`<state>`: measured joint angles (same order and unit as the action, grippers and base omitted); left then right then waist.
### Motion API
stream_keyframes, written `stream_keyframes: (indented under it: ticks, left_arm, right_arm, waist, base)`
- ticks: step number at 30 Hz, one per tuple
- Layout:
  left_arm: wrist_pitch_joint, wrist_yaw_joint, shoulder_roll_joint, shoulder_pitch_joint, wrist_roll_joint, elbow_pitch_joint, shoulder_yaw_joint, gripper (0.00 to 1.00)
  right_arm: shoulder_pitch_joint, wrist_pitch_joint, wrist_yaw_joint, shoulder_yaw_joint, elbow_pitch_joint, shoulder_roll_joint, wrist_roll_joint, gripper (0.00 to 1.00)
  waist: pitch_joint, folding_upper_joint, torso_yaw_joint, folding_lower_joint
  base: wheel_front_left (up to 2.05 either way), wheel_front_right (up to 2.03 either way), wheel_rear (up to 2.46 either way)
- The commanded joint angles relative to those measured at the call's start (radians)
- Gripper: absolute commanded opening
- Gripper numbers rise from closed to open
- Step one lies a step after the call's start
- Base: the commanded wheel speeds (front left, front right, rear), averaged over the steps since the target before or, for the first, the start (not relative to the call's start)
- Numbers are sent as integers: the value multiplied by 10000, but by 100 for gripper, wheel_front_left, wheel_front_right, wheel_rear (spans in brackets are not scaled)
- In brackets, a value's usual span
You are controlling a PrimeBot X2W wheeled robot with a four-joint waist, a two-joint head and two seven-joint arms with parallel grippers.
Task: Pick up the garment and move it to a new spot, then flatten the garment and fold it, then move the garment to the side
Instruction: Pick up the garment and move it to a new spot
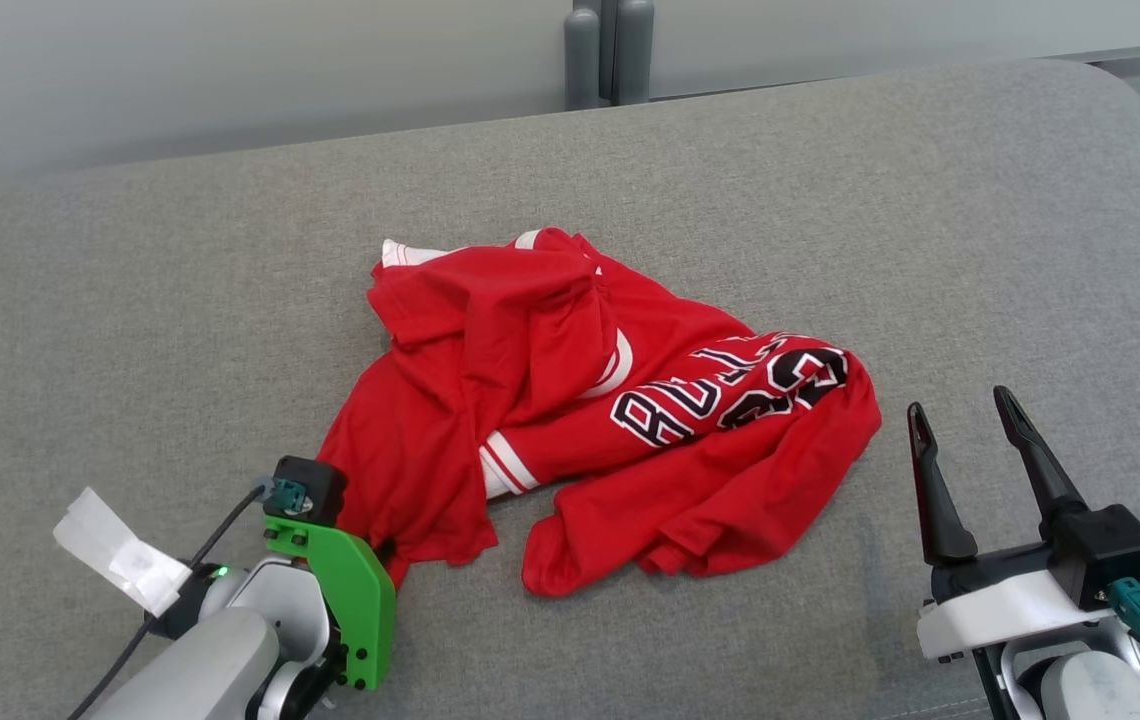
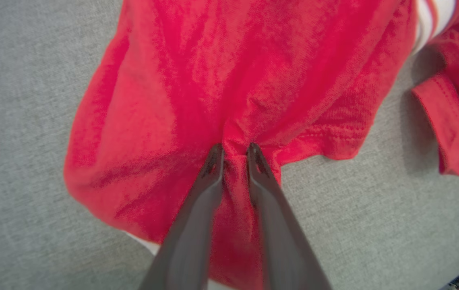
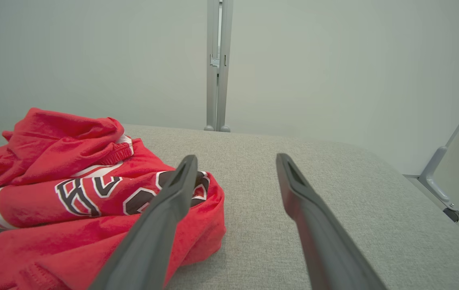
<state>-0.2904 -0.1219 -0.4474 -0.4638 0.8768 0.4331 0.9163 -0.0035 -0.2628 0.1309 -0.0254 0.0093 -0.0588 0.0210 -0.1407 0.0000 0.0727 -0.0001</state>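
A crumpled red garment (image 1: 550,400) with white stripes and black-and-white lettering lies in the middle of the grey padded table (image 1: 830,200). My left gripper (image 2: 235,151) is at its near left corner, fingers pressed together on a pinched fold of the red cloth (image 2: 213,80) by the hem. In the head view those fingers are hidden under the green wrist mount (image 1: 345,580). My right gripper (image 1: 960,402) stands open to the right of the garment, apart from it, with nothing between its fingers (image 3: 165,209). The lettered part of the garment (image 3: 52,189) lies to that gripper's left.
A grey post (image 1: 608,50) rises behind the table's far edge against a pale wall. The table's rounded right corner (image 1: 1130,100) is close to the floor edge. A white tag (image 1: 120,550) hangs off my left arm. A metal frame leg (image 3: 439,181) stands off to the right.
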Motion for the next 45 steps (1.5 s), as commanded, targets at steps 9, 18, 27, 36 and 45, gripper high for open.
stream_keyframes:
  ticks: [9,18,27,36,45]
  left_arm:
    - [452,-358,-487,-21,62,-277,-458,0]
    - [929,-1102,-1403,-873,470,-2633,-1997,0]
    - [-382,-913,-2147,-21,1614,-3677,-2048,0]
    - [456,-1035,-1725,1382,1999,-2812,-2014,0]
    - [1041,-1077,-1564,1480,1961,-2402,-2212,24]
  right_arm:
    - [-45,-34,-3,-70,4,28,-26,100]
    - [127,-34,-3,-11,82,35,12,100]
    - [-127,-34,-3,139,99,52,-103,100]
    - [-53,-34,-3,50,76,70,-182,100]
    - [-147,-34,-3,-109,60,73,-59,100]
  waist:
    - [-43,0,-112,1]
    - [61,0,-543,1]
    - [-11,0,-334,1]
    - [-361,0,-84,1]
    - [-400,0,-184,1]
  base:
    - [0,0,0]
    - [0,0,0]
    - [0,0,0]
    - [0,0,0]
    - [0,0,0]
